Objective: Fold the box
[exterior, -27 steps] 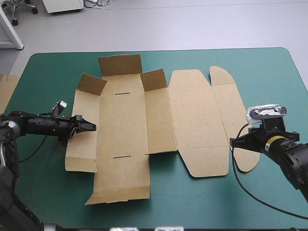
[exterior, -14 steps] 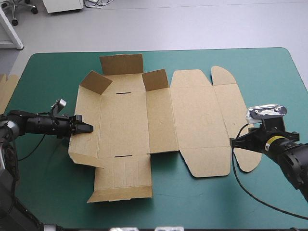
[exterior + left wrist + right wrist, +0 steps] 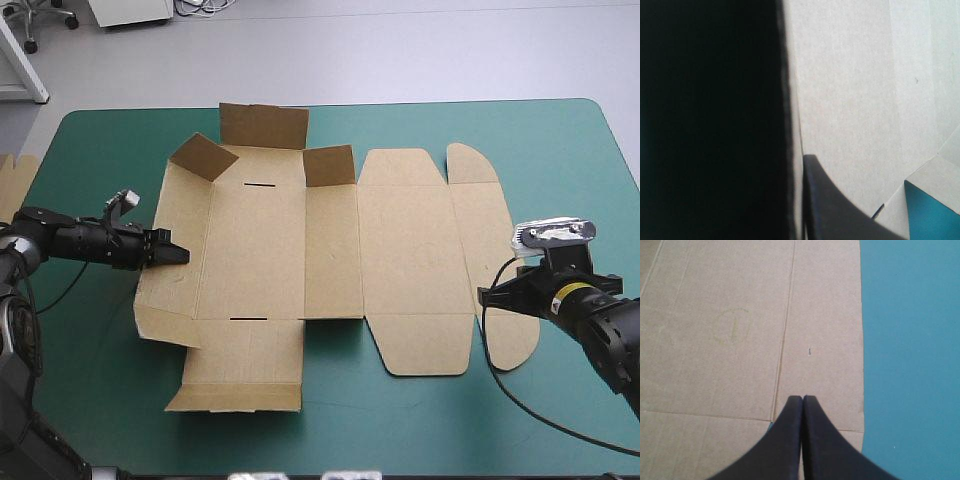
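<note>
Creased brown box, left end effector clamped on it, right end effector closed, empty.

The flat brown cut-board box looks matt and papery, with pressed creases. The teal-green table cover is smooth and matt. The right gripper's broad black fingers look like smooth, faintly glossy plastic.

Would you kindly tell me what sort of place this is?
Likely a robotics test bench: a teal-green table, a brown box on it, the left tool and right tool at its sides.
</note>
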